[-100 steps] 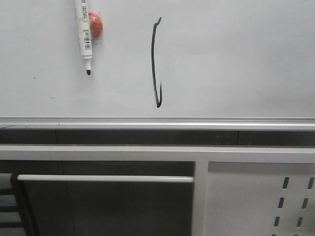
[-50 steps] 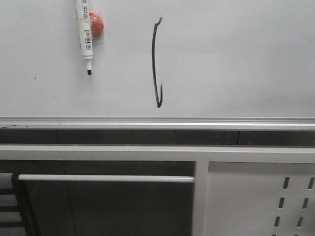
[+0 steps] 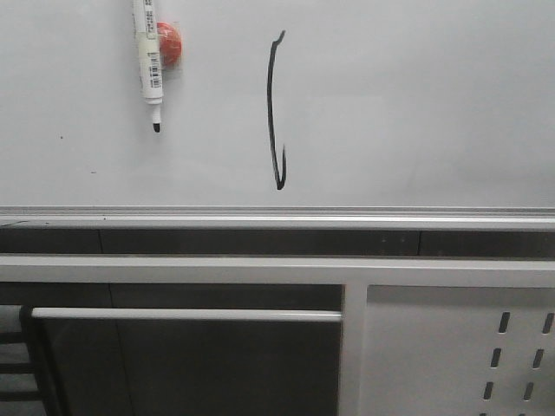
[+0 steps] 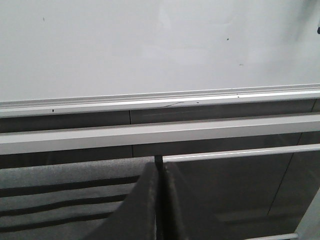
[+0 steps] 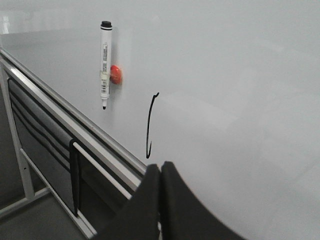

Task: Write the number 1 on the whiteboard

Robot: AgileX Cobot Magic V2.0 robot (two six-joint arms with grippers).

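A thin black number 1 (image 3: pixel 275 111), slightly bowed with a tick on top and a hook at its foot, stands on the whiteboard (image 3: pixel 416 104), its hook ending just above the silver rail (image 3: pixel 277 213) along the board's lower edge. Beside the stroke, toward the robot's left and a little higher above the rail, a white marker pen (image 3: pixel 149 61) hangs tip-down against an orange-red magnet (image 3: pixel 170 43); the magnet seems to be its only support.

The ink may not be dry, so any brush against the stroke from a passing arm could smear the digit, and a knock to the pen could drop it off the magnet onto the rail or drag its bare tip across the board.

The right gripper (image 5: pixel 160 200) sits apart from the stroke, off the board near the rail, dark fingers pressed together and empty. The left gripper (image 4: pixel 159 200) is likewise pinched closed on nothing, low in front of the frame (image 4: pixel 150 134) beneath the rail, well away from the digit. Neither touches the board.
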